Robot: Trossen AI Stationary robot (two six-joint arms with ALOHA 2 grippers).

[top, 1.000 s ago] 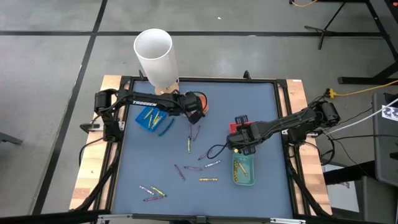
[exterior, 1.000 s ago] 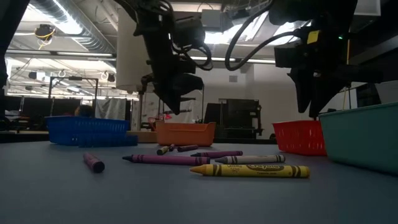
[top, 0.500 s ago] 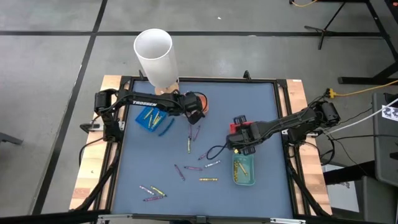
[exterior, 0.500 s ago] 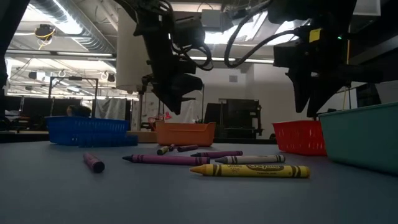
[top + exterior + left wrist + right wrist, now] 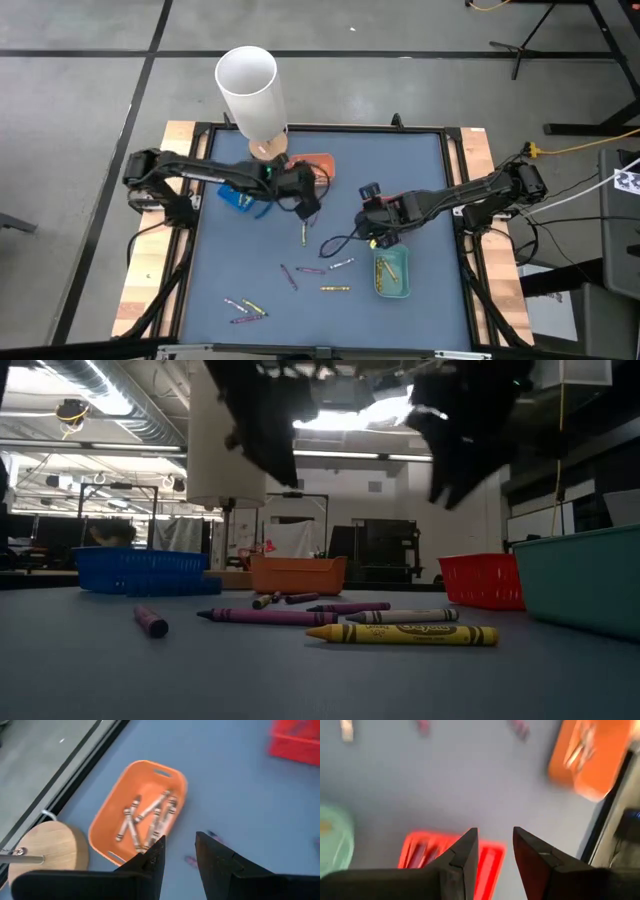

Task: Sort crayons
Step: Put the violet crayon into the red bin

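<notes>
Sorting in progress, roughly half complete by judgement. The orange tray (image 5: 140,812) near the far edge of the table (image 5: 420,170) holds several pale grey-white crayons (image 5: 150,817); the green tray (image 5: 392,273) on the right holds yellow crayons (image 5: 388,266); the blue tray (image 5: 238,197), partly hidden under the left arm, and the red tray (image 5: 447,857) under the right arm have contents that cannot be made out. Loose crayons still to be sorted lie on the table: one just below the left arm (image 5: 304,235), a scatter of purple and pale ones at centre (image 5: 325,258), a yellow one (image 5: 335,288) and a small group near the front left (image 5: 245,308).

The left gripper (image 5: 175,852) hangs above the table just beside the orange tray, its fingers (image 5: 212,855) a narrow gap apart and empty. The right gripper (image 5: 492,847) hovers over the red tray, its fingers (image 5: 465,852) likewise slightly parted, holding nothing.

A white tube (image 5: 252,92) on a round wooden base (image 5: 45,850) stands at the far edge of the table.

Legible writing: in the low view the nearest yellow crayon (image 5: 400,633) carries a dark printed wrapper label, too small to read with confidence. No other text can be read.
</notes>
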